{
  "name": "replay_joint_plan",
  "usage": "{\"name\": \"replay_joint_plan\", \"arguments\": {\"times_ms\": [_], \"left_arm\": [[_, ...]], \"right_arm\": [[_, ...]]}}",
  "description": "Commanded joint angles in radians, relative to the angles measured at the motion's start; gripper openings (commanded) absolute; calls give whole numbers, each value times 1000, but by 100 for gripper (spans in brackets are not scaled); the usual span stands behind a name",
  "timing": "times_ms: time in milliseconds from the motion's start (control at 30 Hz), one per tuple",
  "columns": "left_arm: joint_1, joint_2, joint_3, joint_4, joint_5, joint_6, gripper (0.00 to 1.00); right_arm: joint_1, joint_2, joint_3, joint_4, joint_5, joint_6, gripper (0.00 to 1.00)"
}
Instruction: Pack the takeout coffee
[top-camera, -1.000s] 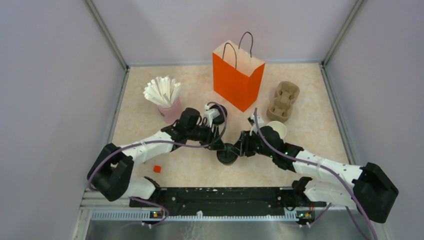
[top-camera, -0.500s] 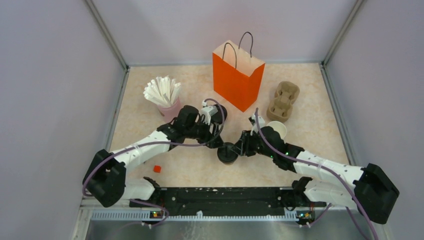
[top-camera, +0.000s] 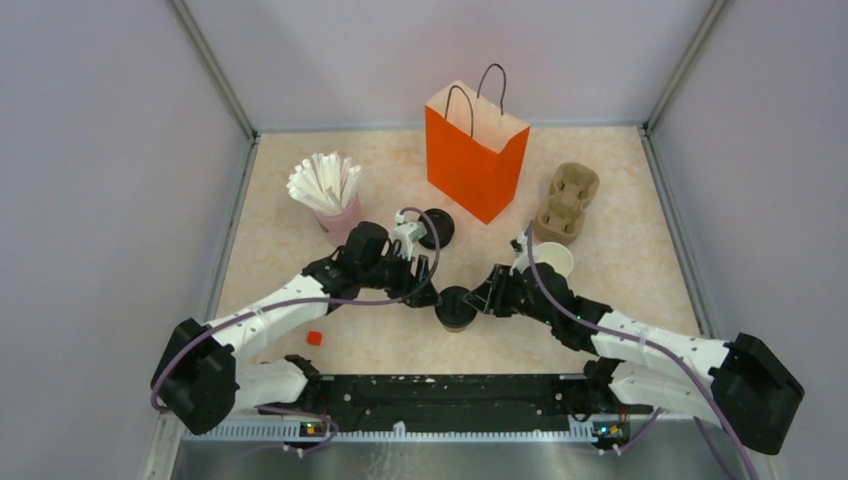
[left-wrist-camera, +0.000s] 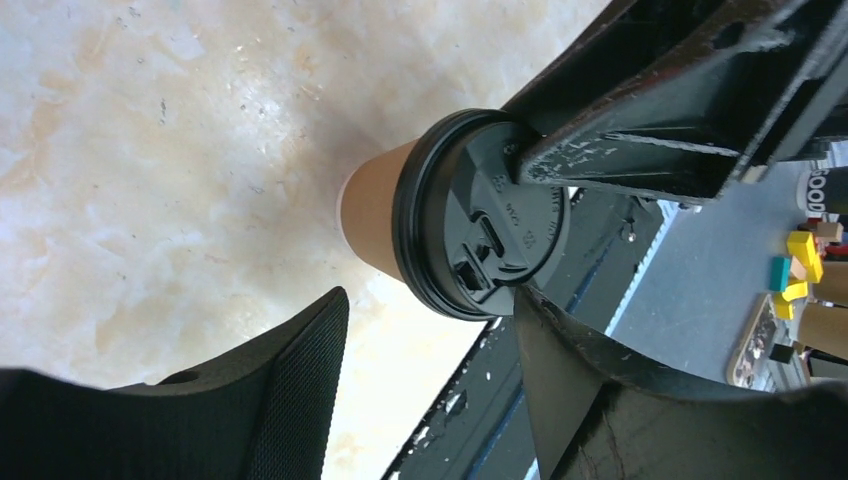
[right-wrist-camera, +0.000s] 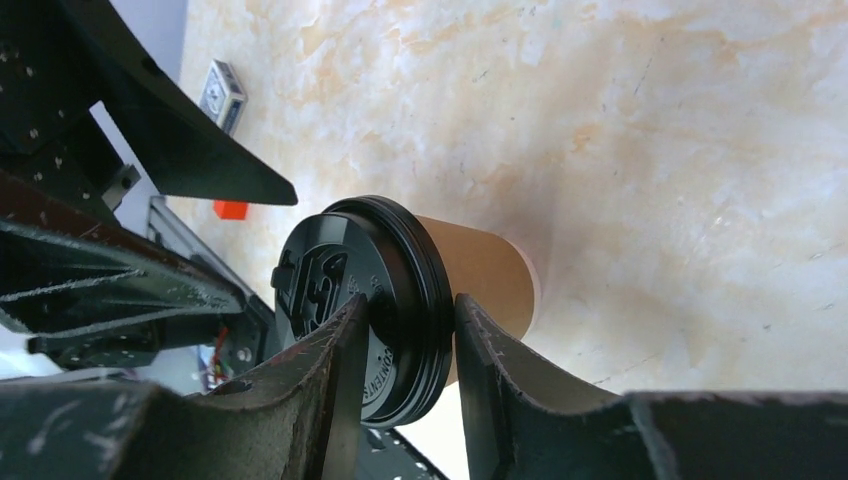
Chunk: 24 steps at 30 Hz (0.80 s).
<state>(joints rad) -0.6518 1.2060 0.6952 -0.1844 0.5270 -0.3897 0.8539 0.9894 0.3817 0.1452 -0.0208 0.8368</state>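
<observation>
The takeout coffee (top-camera: 455, 308), a brown paper cup with a black lid, stands on the table between the two arms. It also shows in the left wrist view (left-wrist-camera: 470, 225) and the right wrist view (right-wrist-camera: 400, 290). My right gripper (top-camera: 480, 300) (right-wrist-camera: 410, 300) is shut on the lid's rim, one finger on the lid's top and one under the rim against the cup wall. My left gripper (top-camera: 425, 295) (left-wrist-camera: 430, 310) is open just left of the cup, holding nothing, its jaws wide apart. The orange bag (top-camera: 475, 150) stands open at the back.
A separate black lid (top-camera: 436, 228) lies behind the left wrist. A lidless cup (top-camera: 553, 260) and a cardboard cup carrier (top-camera: 565, 205) are at the right. A pink cup of white straws (top-camera: 328, 190) is at the left. A small red block (top-camera: 314, 338) lies near the front.
The left arm has drawn back to the left, uncovering the separate black lid. The right gripper keeps its grip and has shifted slightly; the cup stands where it was.
</observation>
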Motion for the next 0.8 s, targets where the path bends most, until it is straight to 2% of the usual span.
{"name": "replay_joint_plan", "arguments": {"times_ms": [0,133,400,600,767], "left_arm": [[-9,-75,-22,-1,12,-28,68],[-10,-87,-34,11,6,-33,70],[-11,19,-6,36,-12,3,64],[-10,84,21,40,-19,23,63],[-9,101,32,49,-12,22,63]], "right_arm": [[24,-18,-39,90,18,142,36],[56,-27,-42,105,88,195,37],[89,-39,9,-2,161,190,53],[89,-123,81,-189,247,89,58],[88,-145,146,-241,239,-40,56]]}}
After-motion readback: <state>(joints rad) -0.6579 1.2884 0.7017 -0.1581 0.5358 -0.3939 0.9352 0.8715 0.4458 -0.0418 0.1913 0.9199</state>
